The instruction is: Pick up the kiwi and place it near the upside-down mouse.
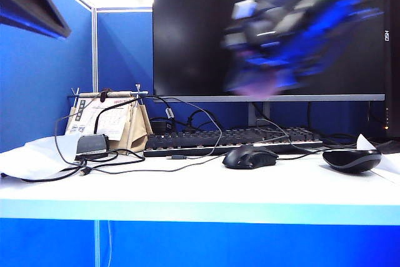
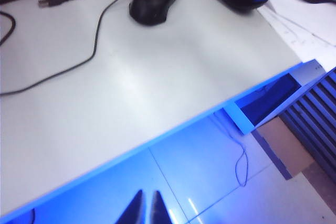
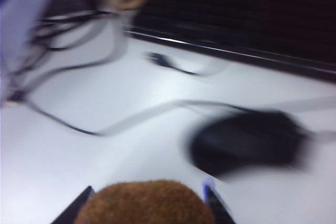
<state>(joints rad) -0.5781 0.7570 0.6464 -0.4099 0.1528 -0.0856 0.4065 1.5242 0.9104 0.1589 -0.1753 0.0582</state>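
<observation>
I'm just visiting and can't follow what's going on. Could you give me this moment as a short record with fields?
kiwi: held between the right gripper's fingers, off the table
right gripper: shut on the kiwi, blurred, high in front of the monitor
left gripper: shut, holding nothing, off the table's front edge
upside-down mouse: on the table, right side, rounded side down
black mouse: dome up, in front of the keyboard
task: kiwi not yet set down
</observation>
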